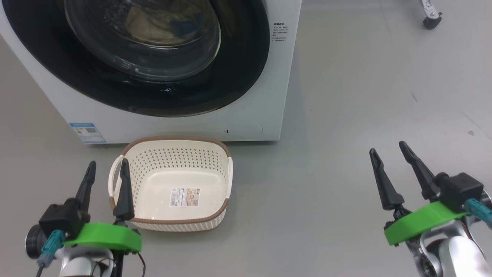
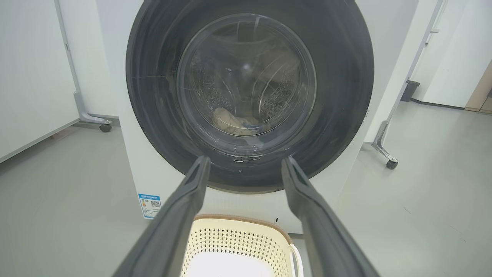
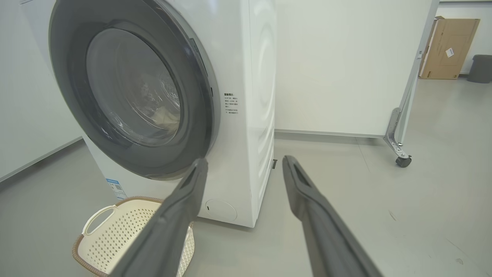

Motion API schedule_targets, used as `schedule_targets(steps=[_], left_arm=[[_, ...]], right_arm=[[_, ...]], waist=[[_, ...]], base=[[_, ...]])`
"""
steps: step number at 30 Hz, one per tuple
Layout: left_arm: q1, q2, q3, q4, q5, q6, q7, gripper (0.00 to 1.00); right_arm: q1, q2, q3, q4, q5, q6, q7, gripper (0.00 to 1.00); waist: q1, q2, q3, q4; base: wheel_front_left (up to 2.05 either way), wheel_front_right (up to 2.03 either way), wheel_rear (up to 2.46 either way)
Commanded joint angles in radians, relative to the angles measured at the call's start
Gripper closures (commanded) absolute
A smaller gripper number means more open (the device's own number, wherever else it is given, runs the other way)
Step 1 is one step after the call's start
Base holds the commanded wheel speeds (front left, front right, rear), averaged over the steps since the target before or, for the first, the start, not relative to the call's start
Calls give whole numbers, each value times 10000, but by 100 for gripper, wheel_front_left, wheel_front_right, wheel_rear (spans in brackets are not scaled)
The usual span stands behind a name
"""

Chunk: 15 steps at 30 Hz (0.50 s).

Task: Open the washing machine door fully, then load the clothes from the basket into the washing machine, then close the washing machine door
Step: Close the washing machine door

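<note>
The white washing machine (image 1: 253,111) stands ahead with its black-rimmed door (image 1: 234,77) shut flat against the front. Through the glass I see the pale clothes (image 2: 232,121) with a bit of blue lying inside the drum. In front of the machine sits the cream basket (image 1: 173,154), with only a label sticker inside. My left gripper (image 1: 107,169) is open, hovering at the basket's left handle. My right gripper (image 1: 388,152) is open over bare floor, well right of the basket. Both hold nothing.
Grey floor (image 1: 346,115) spreads to the right of the machine. A wheeled panel foot (image 3: 399,154) stands right of the machine, another caster (image 2: 104,126) to its left. A cardboard box (image 3: 447,48) and a bin (image 3: 480,68) are far back right.
</note>
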Motion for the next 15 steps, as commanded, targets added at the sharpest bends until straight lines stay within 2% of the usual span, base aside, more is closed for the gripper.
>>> schedule_targets(steps=[1,9,15], left_arm=[[-147,336,493,-406,-59,84,-43,0],[233,449,534,-784,-66,290,60,0],[414,473,487,-1032,-64,406,149,0]], right_arm=[[-56,-8,164,-609,42,-36,96,0],[849,-7,-137,-1592,111,-36,458,0],[1158,-7,-325,-1814,181,-36,590,0]], waist=[[1,-1,-113,-93],[1,-1,-393,-259],[1,-1,-507,-321]], base=[[0,0,0],[0,0,0],[0,0,0]])
